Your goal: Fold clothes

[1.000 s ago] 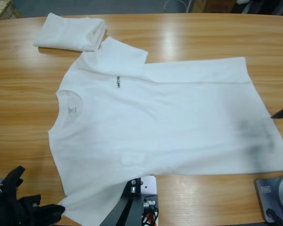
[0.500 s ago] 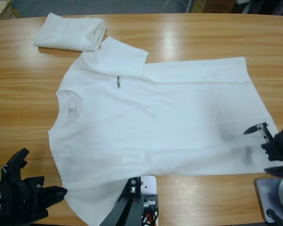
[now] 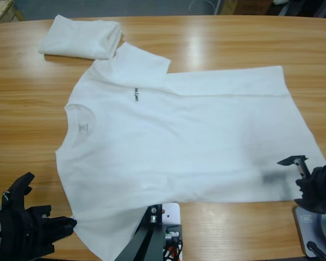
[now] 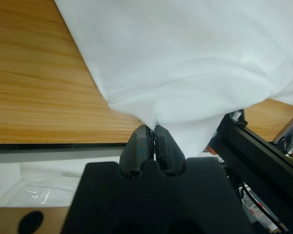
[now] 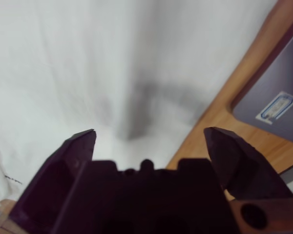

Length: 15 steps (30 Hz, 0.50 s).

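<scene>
A white T-shirt (image 3: pixel 174 136) is lying spread flat across the wooden surface (image 3: pixel 22 109), collar toward 9 o'clock. At 7 o'clock the left claw (image 4: pixel 154 134) is pinching the near sleeve's edge, jaws closed on the cloth. At 4 o'clock the right claw (image 5: pixel 149 141) is hovering wide open over the hem — gripping nothing. A folded shirt (image 3: pixel 81 37) is sitting at 11 o'clock.
</scene>
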Motion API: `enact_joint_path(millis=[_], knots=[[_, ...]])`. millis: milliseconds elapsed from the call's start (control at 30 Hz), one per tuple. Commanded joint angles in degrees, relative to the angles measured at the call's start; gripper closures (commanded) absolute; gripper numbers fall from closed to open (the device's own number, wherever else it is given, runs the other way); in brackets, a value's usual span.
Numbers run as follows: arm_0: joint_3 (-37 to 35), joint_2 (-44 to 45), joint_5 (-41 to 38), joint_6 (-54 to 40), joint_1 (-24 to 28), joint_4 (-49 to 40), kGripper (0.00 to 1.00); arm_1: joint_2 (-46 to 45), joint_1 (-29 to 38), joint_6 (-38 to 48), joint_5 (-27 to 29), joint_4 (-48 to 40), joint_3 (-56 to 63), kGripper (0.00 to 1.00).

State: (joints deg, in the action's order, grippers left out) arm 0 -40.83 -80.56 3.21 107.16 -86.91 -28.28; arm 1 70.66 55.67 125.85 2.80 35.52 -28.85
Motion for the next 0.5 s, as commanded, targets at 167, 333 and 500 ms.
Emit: enact_joint_path(millis=[167, 333, 500], knots=[[1.88, 0.52, -1.19, -0.82, 0.58, 0.4, 1.0, 2.64, 5.64, 5.37, 0.59, -9.4, 6.96, 0.211], [1.72, 0.28, -1.35, -0.8, 0.55, 0.42, 1.0, 3.79, 6.64, 5.67, 0.65, -9.94, 7.05, 0.211], [1.63, 0.21, -1.54, -0.8, 0.56, 0.42, 1.0, 7.39, 8.82, 6.29, 0.28, -13.49, 8.46, 0.382]])
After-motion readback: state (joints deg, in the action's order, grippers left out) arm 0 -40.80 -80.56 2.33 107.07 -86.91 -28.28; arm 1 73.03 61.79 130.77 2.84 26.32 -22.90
